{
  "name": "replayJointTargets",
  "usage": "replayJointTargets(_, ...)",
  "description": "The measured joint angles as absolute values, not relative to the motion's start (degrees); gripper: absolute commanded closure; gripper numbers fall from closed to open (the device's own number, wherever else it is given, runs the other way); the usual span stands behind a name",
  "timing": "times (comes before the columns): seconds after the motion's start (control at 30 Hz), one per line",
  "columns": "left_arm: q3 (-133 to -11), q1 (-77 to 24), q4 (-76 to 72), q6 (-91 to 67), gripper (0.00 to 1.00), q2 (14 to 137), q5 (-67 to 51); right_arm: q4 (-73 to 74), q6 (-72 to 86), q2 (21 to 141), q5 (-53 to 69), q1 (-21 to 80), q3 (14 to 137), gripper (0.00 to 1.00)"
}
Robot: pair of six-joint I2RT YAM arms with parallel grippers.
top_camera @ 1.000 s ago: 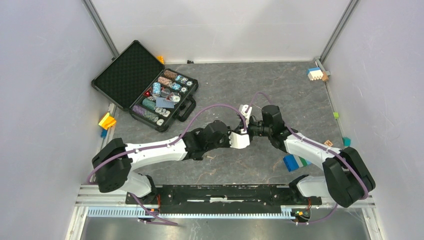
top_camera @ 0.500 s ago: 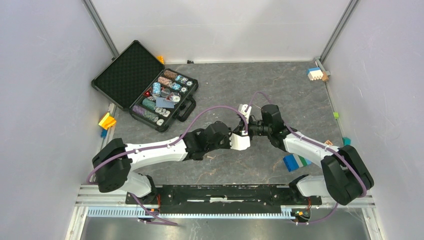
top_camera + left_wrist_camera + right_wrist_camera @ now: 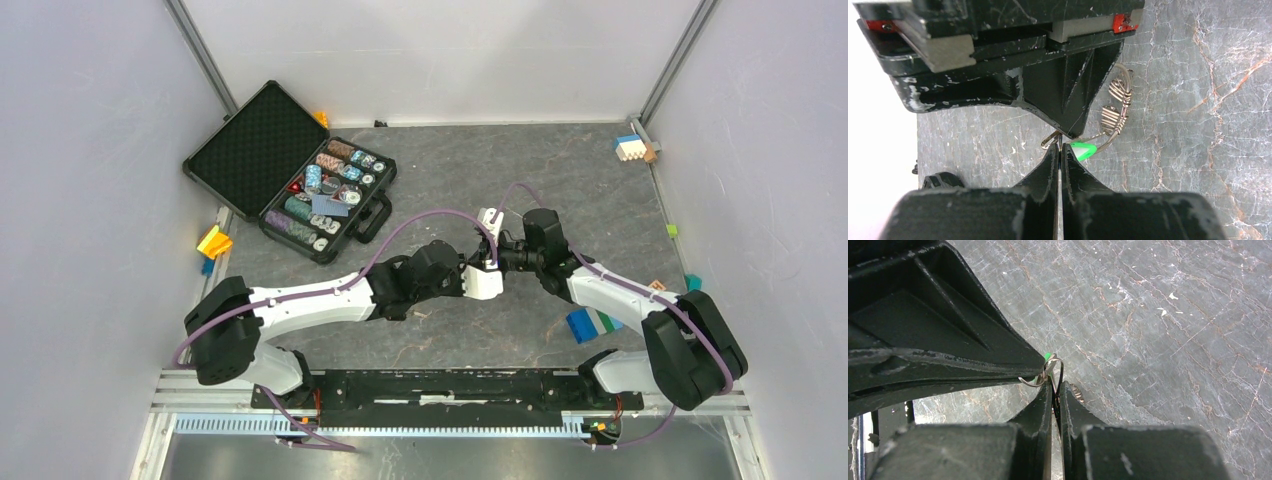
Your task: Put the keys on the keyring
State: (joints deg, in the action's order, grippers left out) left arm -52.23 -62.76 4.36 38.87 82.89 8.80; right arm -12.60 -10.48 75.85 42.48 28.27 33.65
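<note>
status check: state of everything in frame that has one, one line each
left gripper: shut; what it pinches is unclear
right gripper: shut on the keyring wire
keyring: at both grippers' tips, coiled wire hanging on it
green key: head beside the left fingertips; threaded or not, cannot tell
case: open, lid laid back, chips inside

Green-headed key [image 3: 1083,150] seemingly touches the thin silver wire keyring [image 3: 1034,384], both held aloft.
</note>
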Motion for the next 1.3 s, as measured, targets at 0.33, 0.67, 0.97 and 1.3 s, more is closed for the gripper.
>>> replayJointTargets(0.33,-52.6,-62.8,4.4,38.9,0.98,83.7,8.4,-12.4,-10.5,75.9,42.5,28.2,33.6,1.00)
replayJointTargets(0.67,-52.6,-62.8,4.2,38.7,0.98,83.9,8.5,-12.3,-10.5,75.9,42.5,28.1,33.6,1.00)
replayJointTargets(0.97,-52.6,-62.7,4.1,36.3,0.98,84.8,8.9,-12.2,-10.5,75.9,42.5,28.1,33.6,1.00)
replayJointTargets(1.3,-52.9,-61.9,4.2,33.3,0.98,84.8,8.2,-12.4,-10.5,75.8,42.7,28.0,33.6,1.00)
